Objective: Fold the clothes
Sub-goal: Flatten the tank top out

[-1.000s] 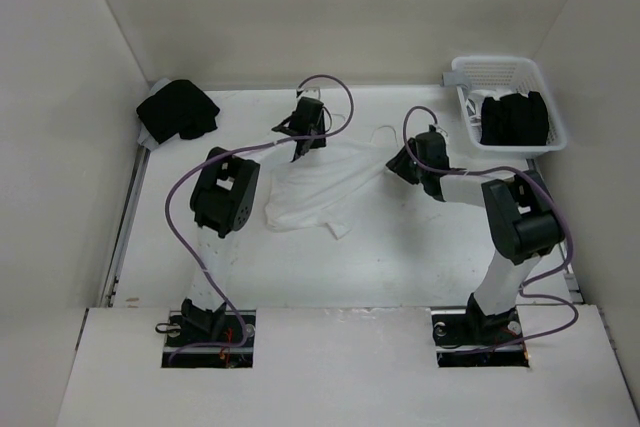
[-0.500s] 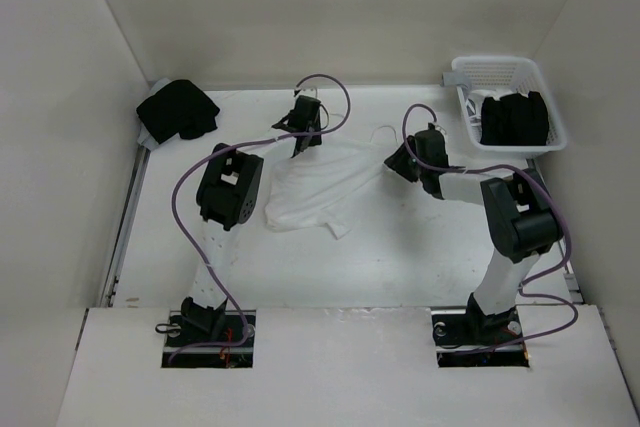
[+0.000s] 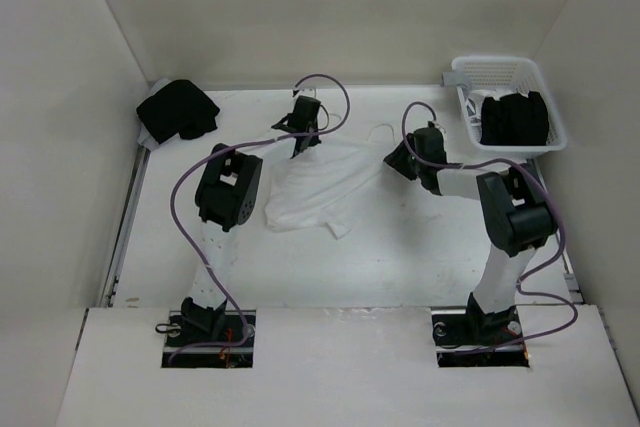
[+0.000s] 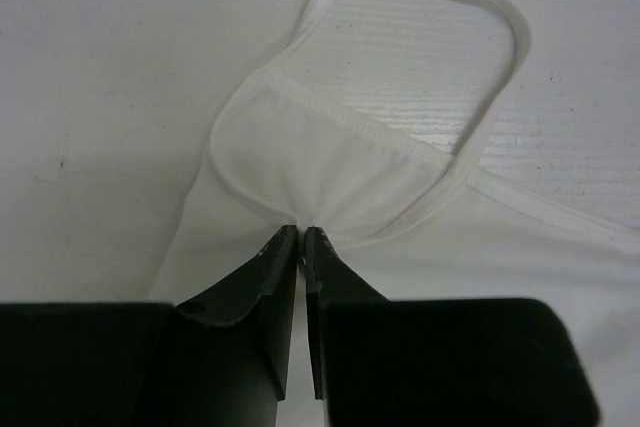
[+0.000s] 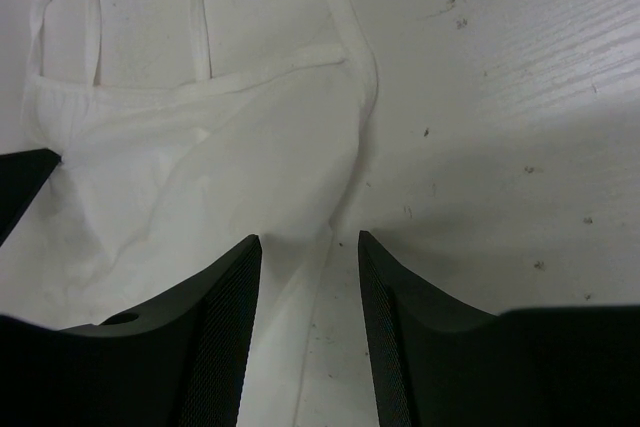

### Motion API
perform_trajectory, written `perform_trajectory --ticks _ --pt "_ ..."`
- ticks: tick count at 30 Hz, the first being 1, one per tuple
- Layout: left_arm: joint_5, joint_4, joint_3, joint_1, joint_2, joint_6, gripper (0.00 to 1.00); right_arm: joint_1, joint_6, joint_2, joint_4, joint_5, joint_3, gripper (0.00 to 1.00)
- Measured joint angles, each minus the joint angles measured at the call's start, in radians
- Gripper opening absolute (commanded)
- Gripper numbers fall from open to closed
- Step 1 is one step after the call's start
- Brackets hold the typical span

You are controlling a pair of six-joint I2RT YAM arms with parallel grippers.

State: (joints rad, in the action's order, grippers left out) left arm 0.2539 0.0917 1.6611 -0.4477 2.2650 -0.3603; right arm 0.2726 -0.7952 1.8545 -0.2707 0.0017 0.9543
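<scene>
1. Two things are hard to read from above. The left tool (image 3: 299, 144) hides its own fingertips, and the white camisole (image 3: 318, 190) blends into the white worktop (image 3: 400, 252), so its outline is faint.
2. Only the left wrist view settles the grip: the left tool's jaws are pressed together, pinching the fabric just under the top hem, beside a strap loop (image 4: 420, 37).
3. Only the right wrist view shows the right tool (image 5: 310, 242) with its jaws spread over the camisole's side edge. We cannot tell whether it touches the cloth. One strap there is cut off by the top of the frame.
4. Overhead, we see the camisole lying crumpled mid-worktop between the arms. Its long axis runs from near-left to far-right, with the strap end towards the far side.
5. Well apart from it, a black garment (image 3: 178, 110) sits in the far-left corner, and a basket (image 3: 470, 72) at far right holds more black cloth.
</scene>
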Motion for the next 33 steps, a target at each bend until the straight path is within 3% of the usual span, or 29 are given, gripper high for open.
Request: perform_trajectory --ticks 6,9,15,20,26,31,33 --pt "0.0 -0.011 -0.076 0.007 -0.106 -0.029 0.05 -0.005 -0.02 0.048 0.009 0.017 0.075 0.42" --pt "0.0 -0.029 -0.085 0.015 -0.152 -0.036 0.04 -0.005 -0.031 0.082 0.011 0.016 0.112 0.34" --pt "-0.004 -0.06 -0.126 0.032 -0.212 -0.045 0.04 -0.01 -0.06 0.123 0.043 0.017 0.164 0.49" --pt "-0.018 -0.063 -0.157 0.043 -0.216 -0.051 0.04 -0.019 -0.07 0.193 0.087 0.016 0.287 0.48" --pt "-0.028 -0.069 -0.225 0.047 -0.244 -0.057 0.04 -0.023 -0.077 0.243 0.142 -0.006 0.375 0.33" --pt "-0.039 -0.078 -0.25 0.057 -0.283 -0.066 0.04 -0.023 -0.076 0.269 0.203 -0.028 0.426 0.05" --pt "-0.048 -0.089 -0.254 0.065 -0.296 -0.07 0.04 -0.023 -0.08 0.283 0.206 -0.028 0.449 0.0"
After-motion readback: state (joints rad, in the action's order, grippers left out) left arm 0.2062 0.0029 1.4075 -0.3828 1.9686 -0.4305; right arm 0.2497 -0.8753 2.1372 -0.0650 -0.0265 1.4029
